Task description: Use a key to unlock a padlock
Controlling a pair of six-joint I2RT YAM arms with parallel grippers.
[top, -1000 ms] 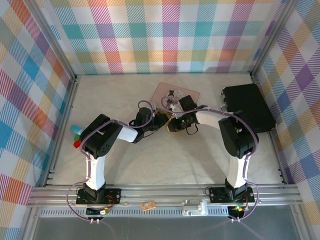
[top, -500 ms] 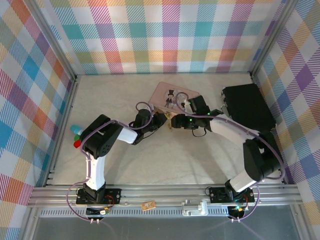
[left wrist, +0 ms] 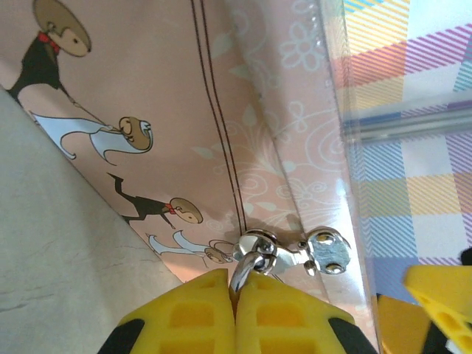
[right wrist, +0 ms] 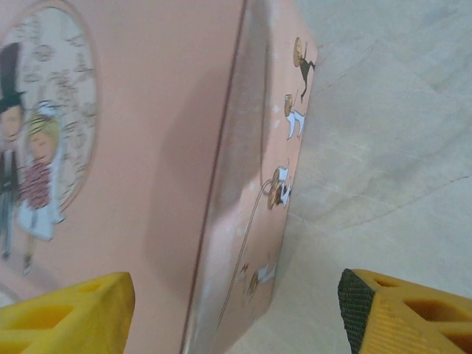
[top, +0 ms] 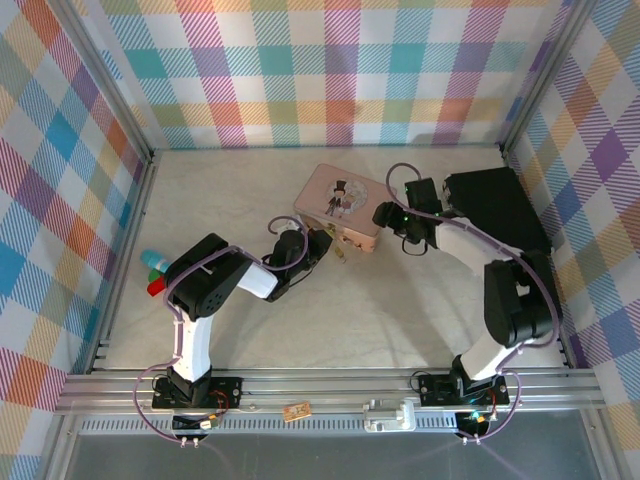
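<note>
At the front edge of the pink tin [top: 335, 195], our left gripper [left wrist: 234, 287] stays pinched fully shut on the padlock [left wrist: 245, 271]. Its thin shackle is threaded through the tin's silver clasp [left wrist: 258, 242], and its body hangs below the yellow fingers [left wrist: 192, 313]. Our right gripper [top: 388, 215] is what has changed: a second ago it was nearly closed down at the lock, and now it stands wide open, empty, drawn back beside the tin's right end. We cannot pick out the key in any view, so we cannot tell whether it sits in the lock or has dropped. We judge the unlocking unconfirmed, with the lock not yet off the clasp
</note>
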